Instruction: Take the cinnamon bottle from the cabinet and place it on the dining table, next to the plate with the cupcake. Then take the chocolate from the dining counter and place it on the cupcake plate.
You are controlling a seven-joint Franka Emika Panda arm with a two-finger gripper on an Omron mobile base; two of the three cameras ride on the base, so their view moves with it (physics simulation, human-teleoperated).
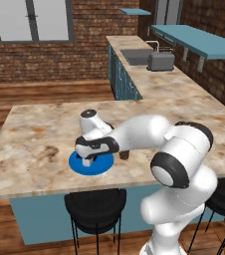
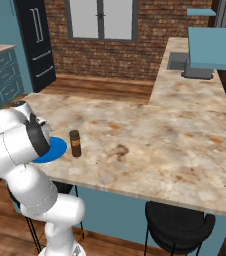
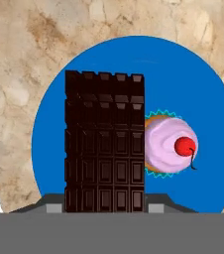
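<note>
one chocolate bar (image 3: 104, 144) pinched in my claw (image 3: 104, 207), long axis pointing away from it, hanging over the blue plate (image 3: 203, 89) just beside the cupcake (image 3: 169, 145); cinnamon bottle (image 2: 75, 143) stands on tabletop (image 2: 150, 145) nearby.

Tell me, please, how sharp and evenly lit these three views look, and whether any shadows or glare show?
Hand view: chocolate, cupcake and blue plate crisp, flat light, no glare. Left base view: soft, slightly blurred; gripper over the plate. Right base view: cinnamon bottle casts no visible shadow on the counter.
</note>
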